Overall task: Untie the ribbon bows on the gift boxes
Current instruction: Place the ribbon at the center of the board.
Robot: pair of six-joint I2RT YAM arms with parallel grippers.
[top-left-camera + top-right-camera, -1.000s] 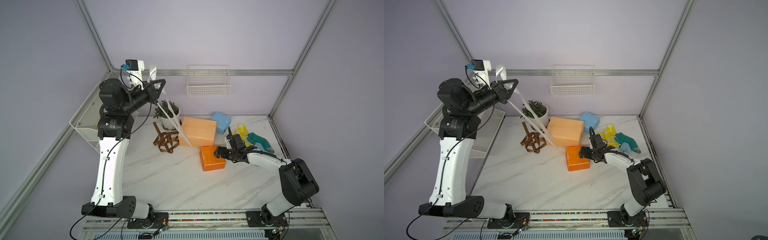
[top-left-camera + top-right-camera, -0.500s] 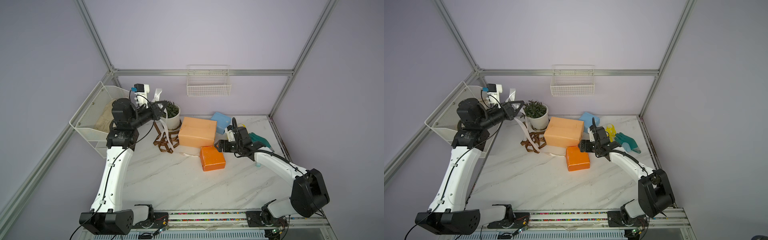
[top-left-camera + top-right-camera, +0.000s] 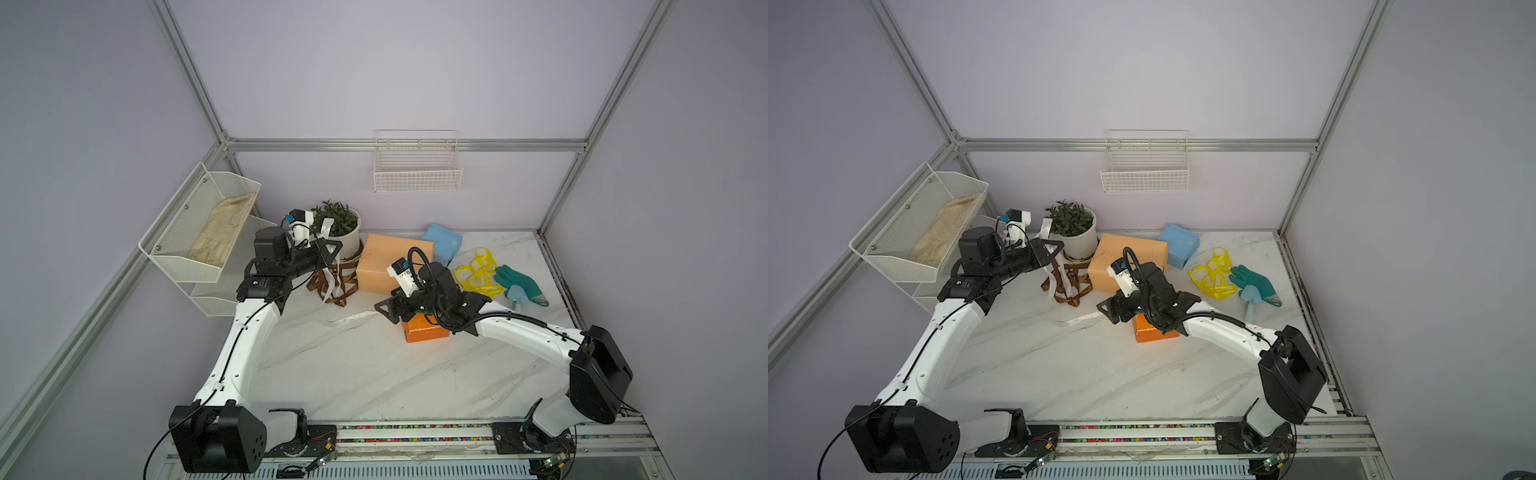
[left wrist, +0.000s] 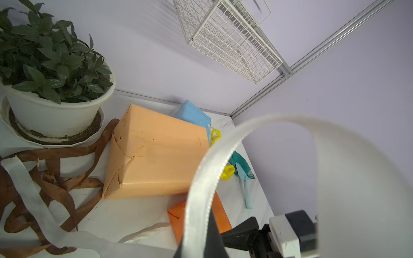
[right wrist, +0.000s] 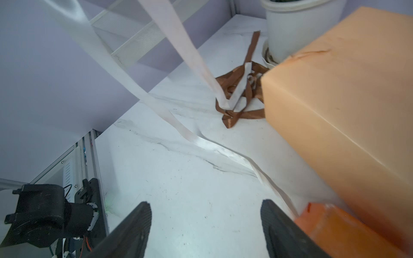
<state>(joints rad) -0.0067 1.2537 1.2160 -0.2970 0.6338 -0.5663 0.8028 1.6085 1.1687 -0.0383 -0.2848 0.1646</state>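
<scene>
My left gripper (image 3: 332, 249) hangs beside the plant pot, shut on the white ribbon (image 3: 332, 276). The ribbon drops onto the loose brown ribbon (image 3: 338, 289) and trails slack across the table (image 5: 201, 140) to the small bright orange box (image 3: 426, 332). In the left wrist view the white ribbon (image 4: 207, 174) arcs up from the shut jaws. My right gripper (image 3: 384, 309) is open over that box's left end, with nothing between its fingers (image 5: 138, 223). Behind stand the large peach box (image 3: 390, 262) and the light blue box (image 3: 442, 245). A loose yellow ribbon (image 3: 476, 274) lies to the right.
A white plant pot (image 3: 340, 237) stands at the back left, touching distance from my left gripper. A teal glove (image 3: 519, 282) and a small scoop lie at the right. A wire shelf (image 3: 199, 232) hangs on the left wall and a wire basket (image 3: 417, 174) on the back wall.
My left arm has come down from high up to beside the pot, and the white ribbon has gone slack. My right gripper has moved left across the bright orange box, jaws slightly narrower.
</scene>
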